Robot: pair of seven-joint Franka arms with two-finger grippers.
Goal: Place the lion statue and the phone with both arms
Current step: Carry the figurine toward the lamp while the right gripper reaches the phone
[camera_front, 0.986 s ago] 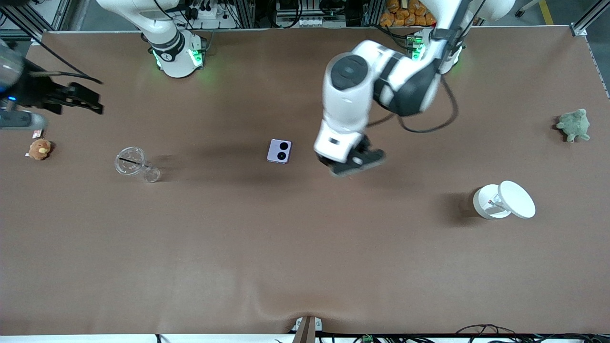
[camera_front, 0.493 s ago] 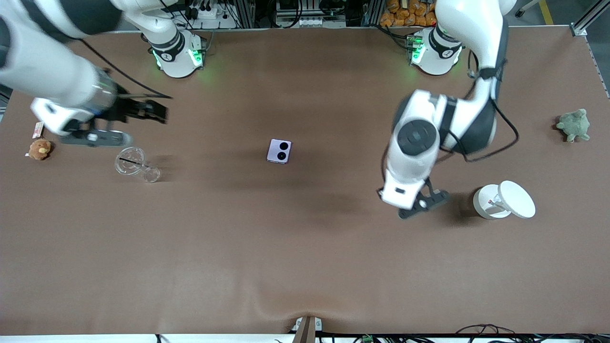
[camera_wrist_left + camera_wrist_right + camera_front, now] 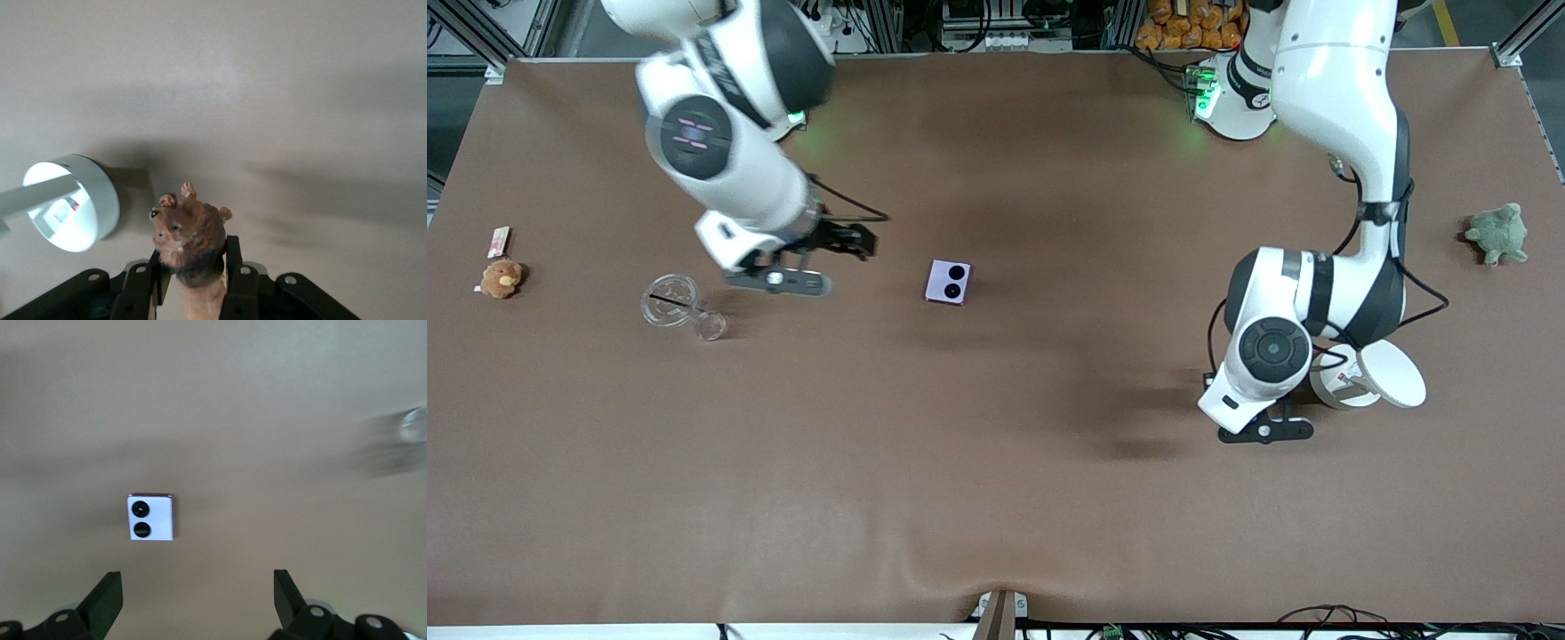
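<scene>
The lilac phone lies flat at mid-table, its two lenses up; it also shows in the right wrist view. My right gripper is open and empty, beside the phone toward the right arm's end; in its own view the phone lies ahead, apart from the fingers. My left gripper is shut on the reddish-brown lion statue, head out past the fingertips. In the front view the left hand hides the statue and hangs beside the white container.
The white container has an open tilted lid and shows in the left wrist view. A clear stemmed glass stands near the right gripper. An orange-brown plush and a grey-green plush sit at the table's ends.
The right arm swung in from its end of the table to beside the phone. The left arm moved from beside the phone to the white container, holding the statue.
</scene>
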